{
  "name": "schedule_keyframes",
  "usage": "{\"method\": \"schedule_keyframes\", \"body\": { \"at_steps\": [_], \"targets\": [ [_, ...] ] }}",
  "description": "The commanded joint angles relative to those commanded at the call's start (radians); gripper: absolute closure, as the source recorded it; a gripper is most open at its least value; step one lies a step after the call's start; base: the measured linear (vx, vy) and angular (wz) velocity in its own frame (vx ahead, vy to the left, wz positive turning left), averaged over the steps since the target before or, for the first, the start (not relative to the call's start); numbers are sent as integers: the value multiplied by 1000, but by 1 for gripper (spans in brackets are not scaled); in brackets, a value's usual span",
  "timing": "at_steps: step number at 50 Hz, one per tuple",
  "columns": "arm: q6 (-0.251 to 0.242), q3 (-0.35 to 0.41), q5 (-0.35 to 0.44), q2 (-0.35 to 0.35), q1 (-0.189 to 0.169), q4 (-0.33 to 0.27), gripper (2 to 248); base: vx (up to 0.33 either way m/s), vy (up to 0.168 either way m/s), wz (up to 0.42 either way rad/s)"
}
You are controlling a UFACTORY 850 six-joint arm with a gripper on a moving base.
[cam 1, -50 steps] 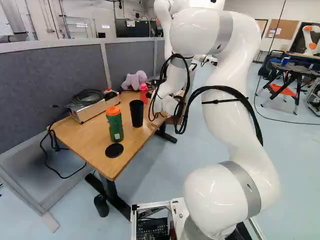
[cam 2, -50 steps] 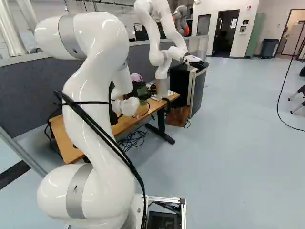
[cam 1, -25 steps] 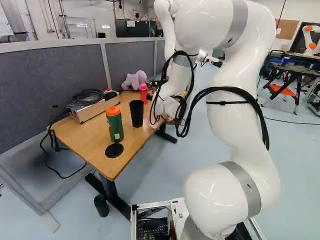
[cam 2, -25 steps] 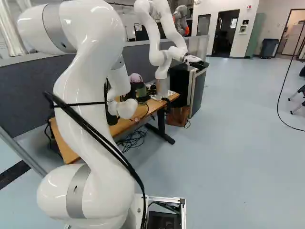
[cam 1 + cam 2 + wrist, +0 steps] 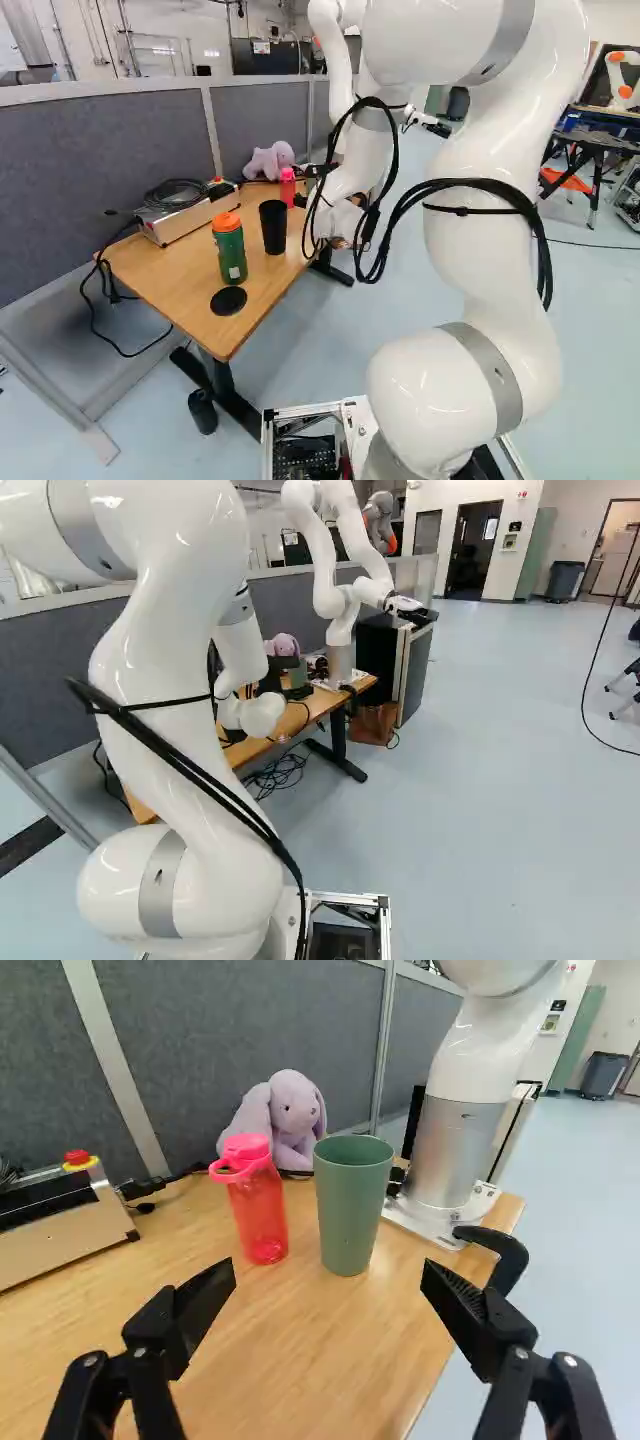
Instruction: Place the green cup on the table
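Elbow [image 5: 440, 45] drawn back, forearm [image 5: 238, 645] sloping down, wrist [image 5: 262, 714] facing green cup [image 5: 354, 1205].

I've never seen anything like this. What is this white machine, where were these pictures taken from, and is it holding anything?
The big white arm is a jointed robot on a base that stays still. Two pictures look past it from behind, one from its left and one from its right. The third looks out from its wrist, along the black tool.

The tool's two fingers are open, and nothing is held. Ahead, on the wooden table, stand a green cup and a red bottle, with a plush rabbit behind them. The left base view also shows a black cup and a green bottle there. The other white arm, mounted on the table, is a separate robot.
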Motion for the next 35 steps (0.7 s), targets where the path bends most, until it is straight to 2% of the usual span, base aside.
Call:
{"method": "schedule_keyframes", "body": {
  "at_steps": [27,35],
  "targets": [
    [0,140,0,114,11,0,3,0,0,0],
    [0,142,-1,117,10,0,3,0,0,0]
  ]
}}
